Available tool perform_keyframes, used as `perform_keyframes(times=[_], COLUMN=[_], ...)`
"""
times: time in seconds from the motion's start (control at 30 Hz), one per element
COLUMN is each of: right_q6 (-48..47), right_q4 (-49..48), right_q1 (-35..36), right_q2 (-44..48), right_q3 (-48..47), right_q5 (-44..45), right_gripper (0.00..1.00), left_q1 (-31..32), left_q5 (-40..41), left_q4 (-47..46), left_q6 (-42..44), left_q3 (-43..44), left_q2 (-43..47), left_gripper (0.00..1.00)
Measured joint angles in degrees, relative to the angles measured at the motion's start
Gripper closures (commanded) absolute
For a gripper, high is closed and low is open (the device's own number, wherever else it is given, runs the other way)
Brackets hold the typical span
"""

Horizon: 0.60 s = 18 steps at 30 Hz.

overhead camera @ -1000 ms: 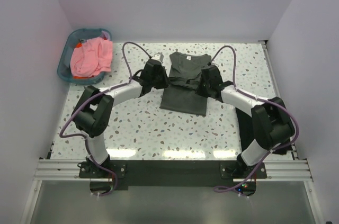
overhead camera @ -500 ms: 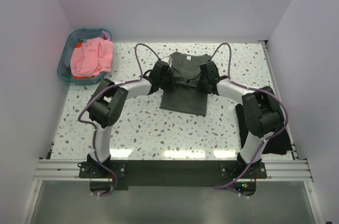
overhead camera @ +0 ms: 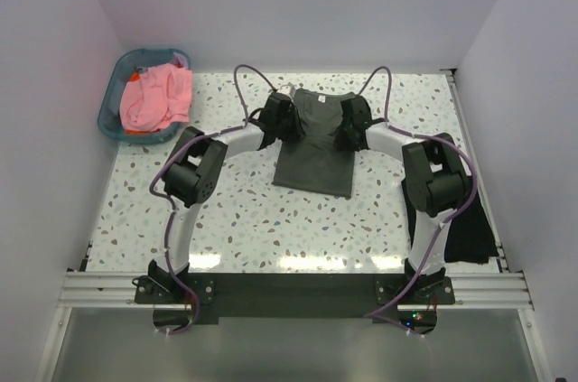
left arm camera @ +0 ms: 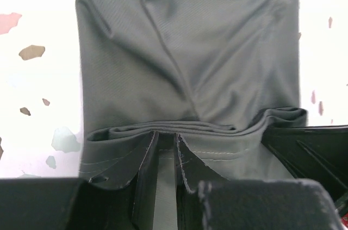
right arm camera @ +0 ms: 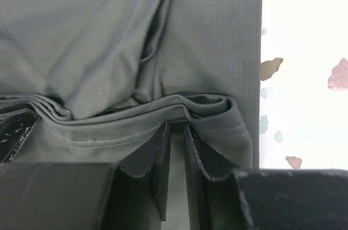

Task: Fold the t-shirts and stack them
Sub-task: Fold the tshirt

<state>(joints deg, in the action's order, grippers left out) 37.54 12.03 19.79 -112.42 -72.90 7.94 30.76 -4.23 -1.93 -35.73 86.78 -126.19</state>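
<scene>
I see the middle t-shirt point(overhead camera: 313, 154) on the table point(overhead camera: 253, 215), flanked by both grippers, with two more shirts off to the sides.

From above, the middle t-shirt lies toward the far half of the table. The left gripper point(overhead camera: 282, 120) is on its left edge and the right gripper point(overhead camera: 349, 125) on its right edge, level with each other. In both wrist views a fold of that shirt sits between the fingers. The basket point(overhead camera: 112, 97) stands at the far left corner, with the basket t-shirt point(overhead camera: 155, 98) in it. The right-edge t-shirt point(overhead camera: 471, 233) lies along the table's right side, just beside my right arm's base.
</scene>
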Motion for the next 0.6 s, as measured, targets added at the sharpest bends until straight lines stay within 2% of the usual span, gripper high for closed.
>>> perform_keyframes(times=[0.13, 0.3, 0.5, 0.6], right_q6=[-1.36, -3.82, -5.7, -5.42], right_q4=[0.37, 0.42, 0.04, -2.1], right_q1=[0.02, 0.37, 4.02, 7.15], right_q2=[-2.03, -4.63, -4.61, -2.54], right_q3=[-2.47, -5.92, -5.66, -2.05], right_q5=[0.11, 0.07, 1.38, 1.22], right_gripper=[0.68, 0.66, 0.66, 0.66], left_q1=[0.0, 0.11, 0.11, 0.02], left_q5=[1.14, 5.03, 10.93, 13.33], left_q4=[-0.13, -0.76, -0.17, 0.22], left_q6=[-0.63, -3.08, -6.82, -7.76], left_q3=[-0.42, -2.12, -10.86, -16.7], left_q2=[-0.98, -0.13, 6.36, 10.88], left_gripper=[0.78, 0.78, 0.78, 0.78])
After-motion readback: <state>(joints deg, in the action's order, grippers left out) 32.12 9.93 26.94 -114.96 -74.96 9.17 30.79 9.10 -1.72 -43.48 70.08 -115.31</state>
